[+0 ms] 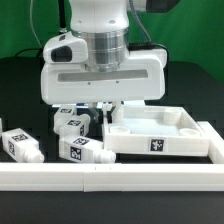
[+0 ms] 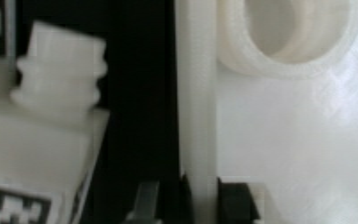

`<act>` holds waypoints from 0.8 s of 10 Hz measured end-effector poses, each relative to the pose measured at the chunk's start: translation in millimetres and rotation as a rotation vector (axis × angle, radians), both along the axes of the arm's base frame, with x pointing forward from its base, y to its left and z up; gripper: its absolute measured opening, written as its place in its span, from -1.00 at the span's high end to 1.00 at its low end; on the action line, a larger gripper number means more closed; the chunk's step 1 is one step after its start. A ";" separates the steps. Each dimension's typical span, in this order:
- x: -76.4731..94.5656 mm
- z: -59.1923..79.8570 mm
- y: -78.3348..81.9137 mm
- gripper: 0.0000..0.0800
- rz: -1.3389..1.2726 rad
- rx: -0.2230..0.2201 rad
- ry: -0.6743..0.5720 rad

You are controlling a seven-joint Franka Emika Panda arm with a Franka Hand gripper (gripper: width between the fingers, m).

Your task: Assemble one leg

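My gripper [image 1: 103, 106] hangs low over the near-left wall of the large white tray [image 1: 160, 130]. In the wrist view my gripper [image 2: 197, 205] straddles that upright tray wall [image 2: 197, 100], with one fingertip [image 2: 151, 203] on the outer side and the other on the inner side. The jaws look closed on the wall. A round corner socket [image 2: 300, 40] lies inside the tray. Four white legs with black-and-white tags lie on the black table at the exterior view's left: one far left [image 1: 22, 143], two [image 1: 72, 122] beside my gripper, one [image 1: 85, 150] in front. One leg [image 2: 51, 70] shows beside the wall.
A long white rail [image 1: 110, 176] runs along the front of the table, and a white rail [image 1: 215, 135] stands at the tray's right side. A tag [image 1: 157, 145] marks the tray's front wall. A green backdrop stands behind.
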State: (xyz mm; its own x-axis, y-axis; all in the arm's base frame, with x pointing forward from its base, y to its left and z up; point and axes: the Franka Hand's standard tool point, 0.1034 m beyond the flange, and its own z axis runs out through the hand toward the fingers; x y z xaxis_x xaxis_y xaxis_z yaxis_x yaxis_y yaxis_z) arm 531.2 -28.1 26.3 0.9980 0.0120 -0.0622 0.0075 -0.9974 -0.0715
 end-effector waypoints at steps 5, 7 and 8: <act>1.0 -1.8 2.0 0.87 0.014 0.000 0.000; 8.4 -0.3 6.4 0.87 -0.035 0.002 0.058; 15.4 -2.6 5.2 0.87 -0.049 0.008 0.064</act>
State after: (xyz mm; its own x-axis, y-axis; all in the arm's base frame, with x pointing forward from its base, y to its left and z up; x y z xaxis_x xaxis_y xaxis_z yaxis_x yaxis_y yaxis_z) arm 546.6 -23.0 23.7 0.9914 -0.0357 -0.1257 -0.0457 -0.9959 -0.0778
